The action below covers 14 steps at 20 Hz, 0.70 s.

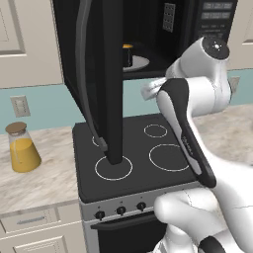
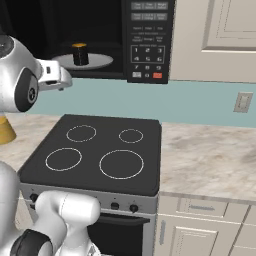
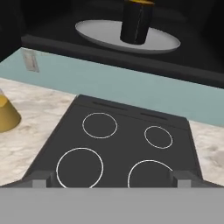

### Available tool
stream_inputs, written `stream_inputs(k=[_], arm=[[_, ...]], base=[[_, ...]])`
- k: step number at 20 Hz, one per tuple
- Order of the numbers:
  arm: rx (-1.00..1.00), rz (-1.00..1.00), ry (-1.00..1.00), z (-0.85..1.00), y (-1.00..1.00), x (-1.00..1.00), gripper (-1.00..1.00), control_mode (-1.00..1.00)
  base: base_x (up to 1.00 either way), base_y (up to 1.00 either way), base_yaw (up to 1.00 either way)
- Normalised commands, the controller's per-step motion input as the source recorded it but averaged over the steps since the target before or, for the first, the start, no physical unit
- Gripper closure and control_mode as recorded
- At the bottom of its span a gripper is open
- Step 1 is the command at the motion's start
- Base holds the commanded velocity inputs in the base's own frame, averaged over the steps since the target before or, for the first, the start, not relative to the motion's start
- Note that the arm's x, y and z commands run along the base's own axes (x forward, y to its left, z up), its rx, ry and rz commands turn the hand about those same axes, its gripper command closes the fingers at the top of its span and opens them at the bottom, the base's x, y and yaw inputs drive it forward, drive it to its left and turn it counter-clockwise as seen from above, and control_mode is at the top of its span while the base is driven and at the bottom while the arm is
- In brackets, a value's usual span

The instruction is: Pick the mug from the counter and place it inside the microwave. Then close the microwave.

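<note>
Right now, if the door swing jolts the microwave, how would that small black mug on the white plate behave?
The small black cylindrical mug stands upright on the white round plate, so it probably stays put. It looks rigid and light, and could slide on the smooth plate. It is taller than wide, so a hard jolt might tip it.

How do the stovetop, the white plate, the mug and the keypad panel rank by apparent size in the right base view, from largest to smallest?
1. Stovetop, clearly the largest, though it is also nearer the camera.
2. Keypad panel.
3. White plate, partly hidden by the arm, so its rank against the panel is unsure.
4. Mug, the smallest, standing on the plate.
</note>
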Motion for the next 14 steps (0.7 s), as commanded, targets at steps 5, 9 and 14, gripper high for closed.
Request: stream_inputs(k=[5,9,14], arm=[[0.01,0.00,-0.13,0.01,0.00,-0.42,-1.00,-1.00],[0.01,0.00,-0.14,0.04,0.00,-0.40,-1.00,-1.00],[0.02,0.00,-0.12,0.16,0.00,-0.43,-1.00,-1.00]], base=[[0.00,0.00,0.00],[0.00,0.00,0.00],[0.00,0.00,0.00]])
